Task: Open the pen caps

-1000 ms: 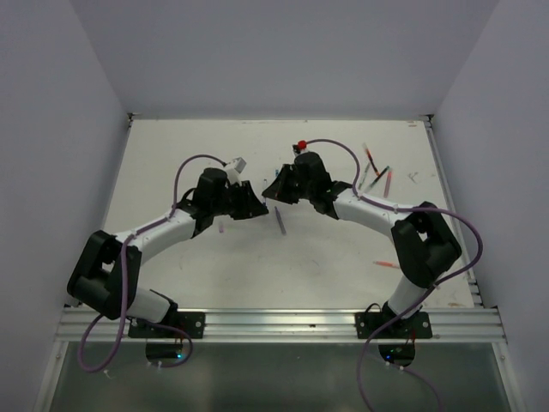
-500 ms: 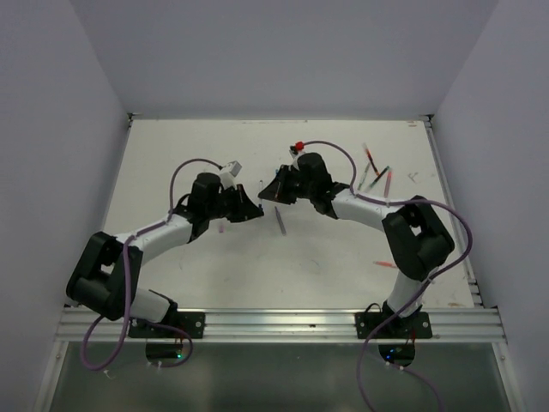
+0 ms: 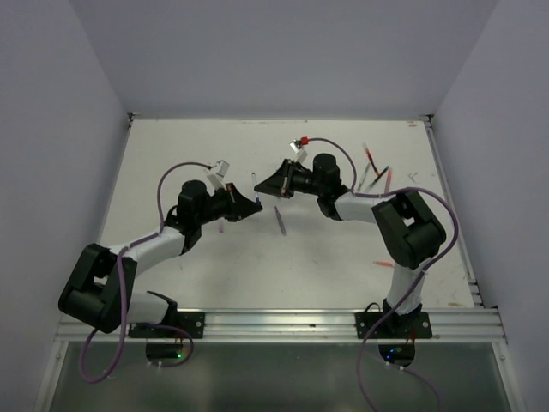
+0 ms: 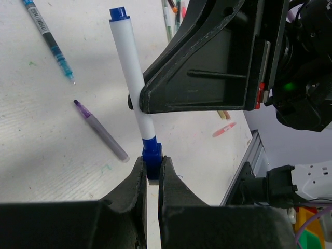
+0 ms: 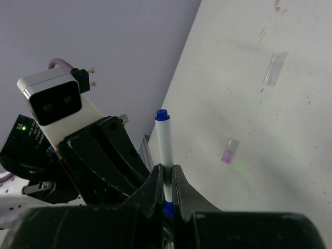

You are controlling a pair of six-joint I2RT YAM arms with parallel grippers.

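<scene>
The left arm (image 3: 154,240) and right arm (image 3: 403,227) have white links, black joints and looping purple cables (image 3: 164,182).

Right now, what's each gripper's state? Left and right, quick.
Left gripper: closed on the blue cap of the white pen.
Right gripper: closed on the white pen's barrel.

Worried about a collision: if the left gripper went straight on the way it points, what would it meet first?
Most likely the right gripper, clamped on the white pen just ahead; the left gripper holds its blue cap. Depth unclear.
</scene>
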